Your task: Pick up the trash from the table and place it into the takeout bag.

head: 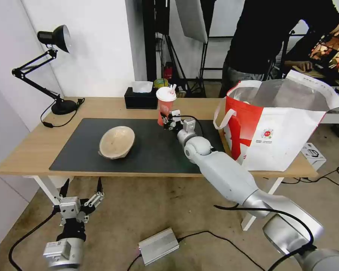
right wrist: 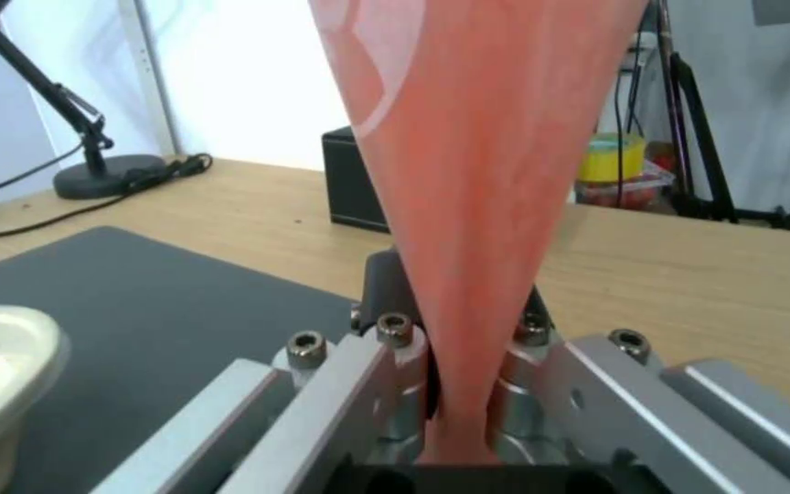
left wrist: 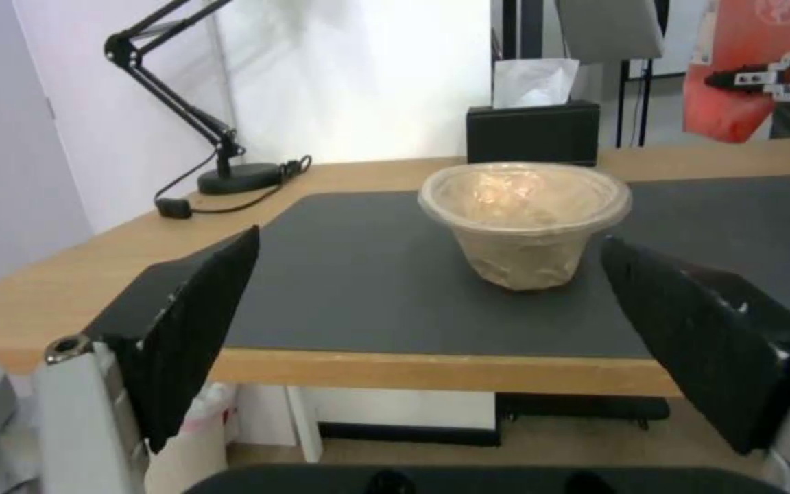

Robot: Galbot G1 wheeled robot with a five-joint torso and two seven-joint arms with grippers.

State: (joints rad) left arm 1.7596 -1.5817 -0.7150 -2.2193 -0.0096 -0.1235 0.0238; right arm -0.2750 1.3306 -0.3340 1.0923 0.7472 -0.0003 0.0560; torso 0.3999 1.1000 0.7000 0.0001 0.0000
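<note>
Light-wood table (head: 41, 141), grey mat (head: 150, 150), white wall (head: 98, 45)

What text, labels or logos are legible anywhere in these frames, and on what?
None can be read as words.
Takeout bag: round red logo with small print beneath it, too small to read.
Red drink cup, held by the right gripper: white markings, illegible.
Left gripper wrist: pale label, blurred.
</note>
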